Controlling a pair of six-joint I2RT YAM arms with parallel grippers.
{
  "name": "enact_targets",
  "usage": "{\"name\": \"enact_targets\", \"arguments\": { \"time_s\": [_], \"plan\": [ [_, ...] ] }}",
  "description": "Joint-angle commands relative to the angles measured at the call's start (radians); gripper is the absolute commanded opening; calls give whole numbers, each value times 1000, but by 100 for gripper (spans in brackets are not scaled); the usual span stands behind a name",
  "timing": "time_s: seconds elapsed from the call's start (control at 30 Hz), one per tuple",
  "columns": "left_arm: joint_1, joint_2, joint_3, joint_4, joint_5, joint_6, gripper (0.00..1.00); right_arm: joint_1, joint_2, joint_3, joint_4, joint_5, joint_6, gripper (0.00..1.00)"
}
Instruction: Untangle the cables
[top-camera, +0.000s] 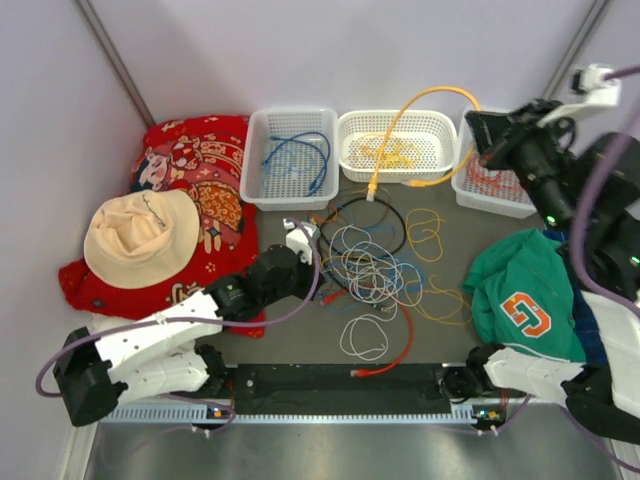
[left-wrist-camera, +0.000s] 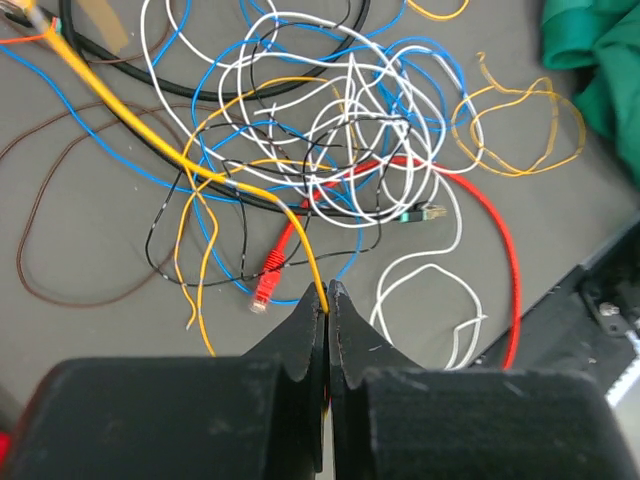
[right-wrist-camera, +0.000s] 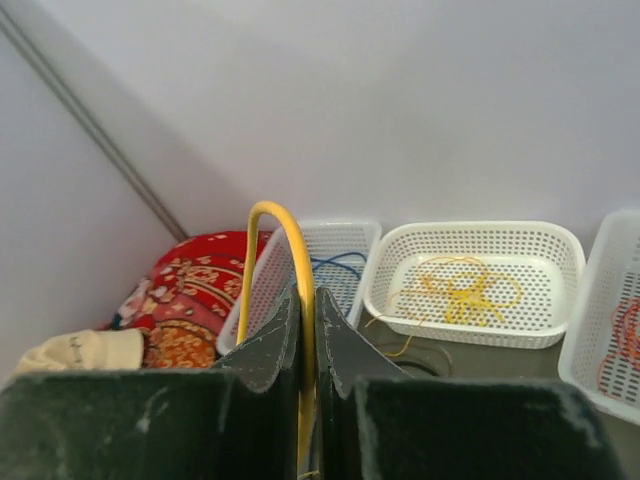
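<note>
Cables (top-camera: 372, 268): smooth glossy plastic. Basket (top-camera: 290, 198): white perforated plastic. Shirt (top-camera: 520, 290): green cloth. Table (top-camera: 300, 330): matt grey.

The left arm (top-camera: 150, 345) stretches low and forward, its left gripper (left-wrist-camera: 327, 292) pinched tight on a thin yellow cable (left-wrist-camera: 130, 120). The right arm (top-camera: 560, 190) is raised high, with the right gripper (right-wrist-camera: 308, 298) clamped on a thick yellow cable (right-wrist-camera: 268, 208).
</note>
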Motion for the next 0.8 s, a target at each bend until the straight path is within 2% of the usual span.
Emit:
{"name": "enact_targets", "arguments": {
  "time_s": [0.0,0.03,0.17,0.4,0.77],
  "plan": [
    [-2,-78,-15,-57,-2,-72,0,-64,124,-62,124,21,-22,0],
    [-2,-92,-18,-61,-3,-75,0,-128,150,-62,126,-6,30,0],
    [-2,-121,-16,-91,-6,-72,0,-260,335,4,109,-152,173,0],
    [-2,-115,-34,-71,-12,-59,0,-316,648,180,128,-165,228,0],
    [-2,-92,-70,3,8,-59,0,-411,920,316,200,-166,316,0]
  ]
}}
